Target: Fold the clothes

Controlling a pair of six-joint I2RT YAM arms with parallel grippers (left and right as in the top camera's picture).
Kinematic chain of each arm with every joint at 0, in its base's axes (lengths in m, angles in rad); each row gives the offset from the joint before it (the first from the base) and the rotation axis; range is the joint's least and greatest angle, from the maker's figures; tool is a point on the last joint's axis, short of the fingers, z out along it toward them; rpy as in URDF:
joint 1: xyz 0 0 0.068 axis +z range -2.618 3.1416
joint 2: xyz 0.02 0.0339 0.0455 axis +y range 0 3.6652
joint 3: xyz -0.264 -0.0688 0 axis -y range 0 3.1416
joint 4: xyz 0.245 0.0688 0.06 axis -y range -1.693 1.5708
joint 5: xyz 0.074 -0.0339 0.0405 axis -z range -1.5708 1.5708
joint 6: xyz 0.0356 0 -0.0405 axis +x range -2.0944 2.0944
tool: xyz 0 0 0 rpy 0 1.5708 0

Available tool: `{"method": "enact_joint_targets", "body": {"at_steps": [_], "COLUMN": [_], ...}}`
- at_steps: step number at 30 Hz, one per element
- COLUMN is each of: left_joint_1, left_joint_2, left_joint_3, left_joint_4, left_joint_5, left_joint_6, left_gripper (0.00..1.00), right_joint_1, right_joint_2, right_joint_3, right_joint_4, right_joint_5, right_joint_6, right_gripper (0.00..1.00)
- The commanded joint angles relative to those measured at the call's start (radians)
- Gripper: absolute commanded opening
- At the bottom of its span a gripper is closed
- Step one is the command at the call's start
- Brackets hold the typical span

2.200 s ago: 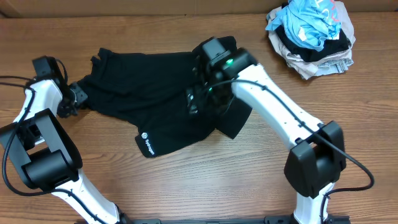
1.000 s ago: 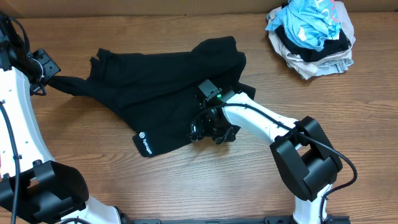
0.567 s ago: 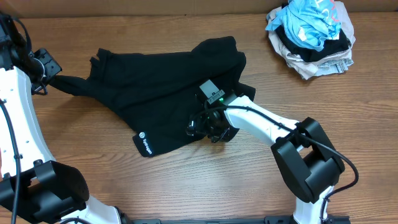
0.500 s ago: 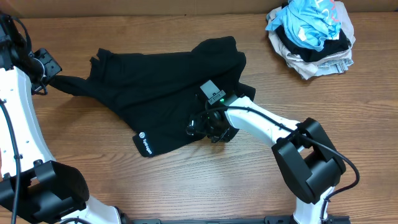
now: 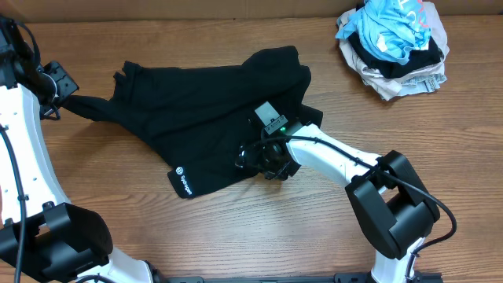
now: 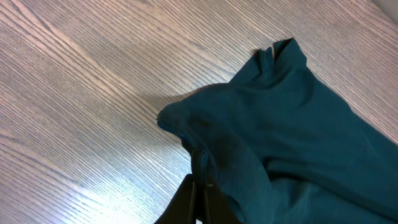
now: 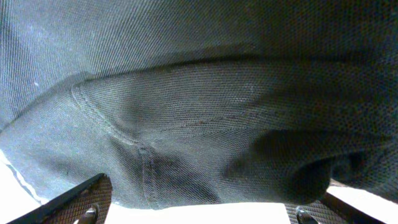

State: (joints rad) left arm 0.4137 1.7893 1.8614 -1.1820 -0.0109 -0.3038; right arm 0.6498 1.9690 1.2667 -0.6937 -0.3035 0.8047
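Black top (image 5: 196, 110) is lying rumpled, one sleeve stretching into the tightly pinching left gripper (image 6: 198, 198); right gripper (image 7: 199, 208) is gaping wide over its hem.

Rumpled black top (image 5: 204, 110) with small white logo, spread across the table, left corner stretched outward

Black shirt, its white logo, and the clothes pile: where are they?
black shirt (image 5: 196, 110), overhead view, middle of the spread fabric.
white logo (image 5: 181, 170), overhead view, the round mark near the hem.
clothes pile (image 5: 391, 35), overhead view, the light blue garment on top.
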Motion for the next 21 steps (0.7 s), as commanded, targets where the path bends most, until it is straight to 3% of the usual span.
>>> {"method": "enact_joint_targets", "body": {"at_steps": [1, 7, 10, 15, 17, 19, 21], "left_joint_1": [-0.002, -0.002, -0.002, -0.003, -0.003, -0.003, -0.003], "left_joint_2": [0.004, 0.004, 0.004, 0.006, 0.006, 0.006, 0.006], "left_joint_3": [0.008, 0.008, 0.008, 0.007, 0.007, 0.007, 0.007], "left_joint_4": [0.001, 0.0, -0.004, -0.015, -0.018, -0.019, -0.018], "left_joint_5": [0.003, 0.004, 0.004, 0.004, 0.003, 0.004, 0.004], "left_joint_6": [0.019, 0.019, 0.019, 0.019, 0.019, 0.019, 0.019], "left_gripper": [0.04, 0.04, 0.04, 0.04, 0.04, 0.04, 0.04], "right_joint_1": [-0.016, -0.071, -0.121, -0.183, -0.2, -0.216, -0.246], "right_joint_2": [0.085, 0.109, 0.109, 0.109, 0.109, 0.108, 0.106], "right_joint_3": [-0.044, -0.043, -0.042, -0.042, -0.042, -0.039, -0.023], "right_joint_4": [0.013, 0.023, 0.044, 0.062, 0.064, 0.059, 0.025], "right_joint_5": [-0.006, -0.039, -0.037, -0.023, -0.013, -0.013, -0.013], "right_joint_6": [0.011, 0.011, 0.002, -0.033, -0.047, -0.054, -0.084], "right_gripper": [0.92, 0.92, 0.83, 0.52, 0.36, 0.12, 0.04]}}
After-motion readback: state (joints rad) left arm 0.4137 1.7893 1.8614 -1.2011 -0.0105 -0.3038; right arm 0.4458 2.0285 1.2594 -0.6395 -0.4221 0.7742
